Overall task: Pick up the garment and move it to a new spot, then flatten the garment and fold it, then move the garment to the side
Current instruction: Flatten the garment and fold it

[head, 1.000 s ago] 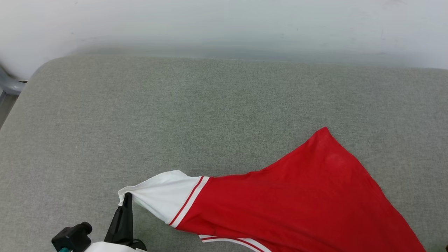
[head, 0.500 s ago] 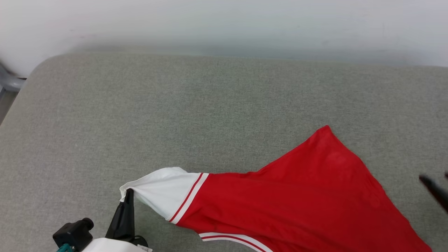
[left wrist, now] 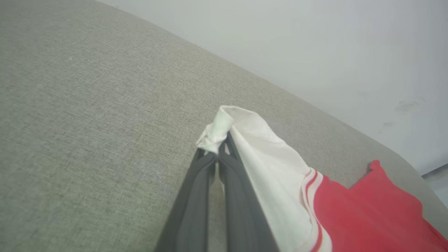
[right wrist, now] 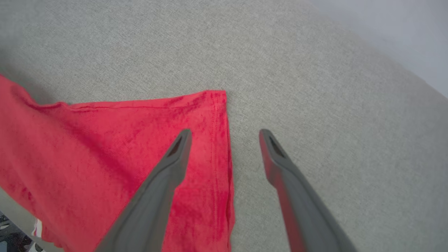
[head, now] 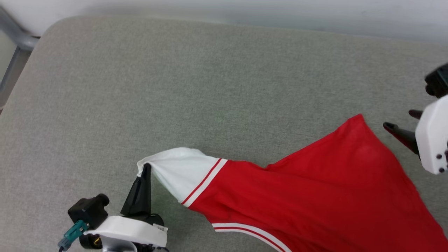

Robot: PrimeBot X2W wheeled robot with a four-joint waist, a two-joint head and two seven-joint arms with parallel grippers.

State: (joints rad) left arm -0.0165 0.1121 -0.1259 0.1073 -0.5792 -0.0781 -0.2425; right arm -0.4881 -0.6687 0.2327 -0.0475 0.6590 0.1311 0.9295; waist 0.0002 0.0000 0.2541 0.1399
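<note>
At the left end of the garment [head: 315, 189], the left claw [head: 146, 168] is clamped shut on the tip of the white sleeve [head: 178, 169]. The garment lies skewed and unflattened on the grey surface [head: 210, 87], running rightward from that grip. At its far right point, the right claw [right wrist: 225, 134] hangs with its jaws apart, straddling the hemmed edge just below the red corner [right wrist: 217, 96]. This looks like the flattening step. Next, the right claw likely needs to lower and pinch that edge, so both can draw the cloth taut.
</note>
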